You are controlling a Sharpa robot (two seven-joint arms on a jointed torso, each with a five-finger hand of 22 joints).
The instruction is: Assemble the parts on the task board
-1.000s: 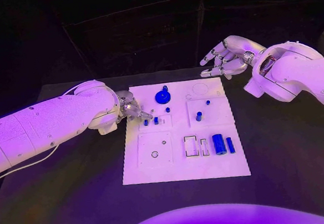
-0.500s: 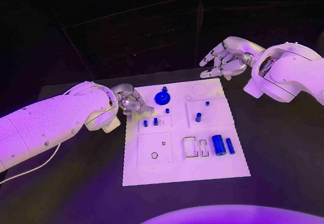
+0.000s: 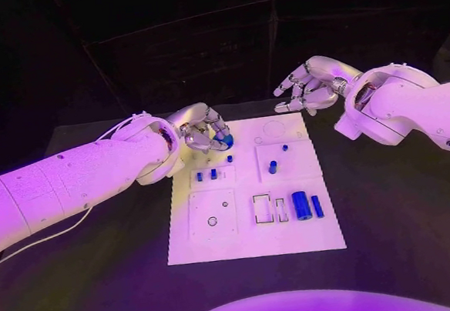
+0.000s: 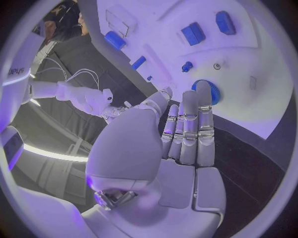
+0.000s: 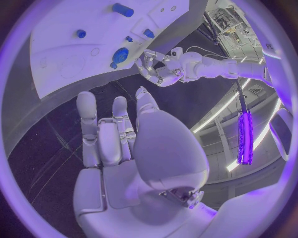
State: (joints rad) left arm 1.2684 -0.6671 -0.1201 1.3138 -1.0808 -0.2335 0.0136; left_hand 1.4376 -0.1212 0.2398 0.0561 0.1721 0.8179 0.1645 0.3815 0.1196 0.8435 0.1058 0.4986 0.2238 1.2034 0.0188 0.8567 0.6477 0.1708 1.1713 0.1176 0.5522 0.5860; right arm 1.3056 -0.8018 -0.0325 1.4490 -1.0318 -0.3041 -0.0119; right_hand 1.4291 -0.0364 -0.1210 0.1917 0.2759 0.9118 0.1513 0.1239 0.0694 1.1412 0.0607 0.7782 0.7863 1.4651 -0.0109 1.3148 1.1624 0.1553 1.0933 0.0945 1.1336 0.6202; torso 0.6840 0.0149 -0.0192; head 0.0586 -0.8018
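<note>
Your left hand [image 3: 201,125] hangs over the board's far-left corner, at about eleven o'clock from the middle of the task board [image 3: 236,239], with its fingers extended side by side and nothing in them that you can see; the fingertips sit right at the blue gear [image 4: 208,91], though whether they touch it you cannot tell. Judge the job as barely begun. Just nearer than the gear, two small blue pegs [image 3: 205,175] stand side by side in the left column, and below them the square plate with its small hole [image 3: 213,221] looks unfilled. Moving toward the middle, a blue cylinder [image 3: 272,167] lies in the centre panel with a smaller blue stud [image 3: 285,147] just beyond it, and the round recess [image 3: 275,127] at the twelve o'clock edge looks empty. Toward four o'clock, a fat blue roller [image 3: 301,205] and a thin blue bar [image 3: 317,205] lie loose beside open rectangular slots [image 3: 264,208]. Your right hand [image 3: 311,86] hovers off the board's far-right corner at about one o'clock, fingers spread and curled over nothing. Nothing else sits on the dark tabletop [image 3: 97,289], and only your own left hand crowds the gear.
</note>
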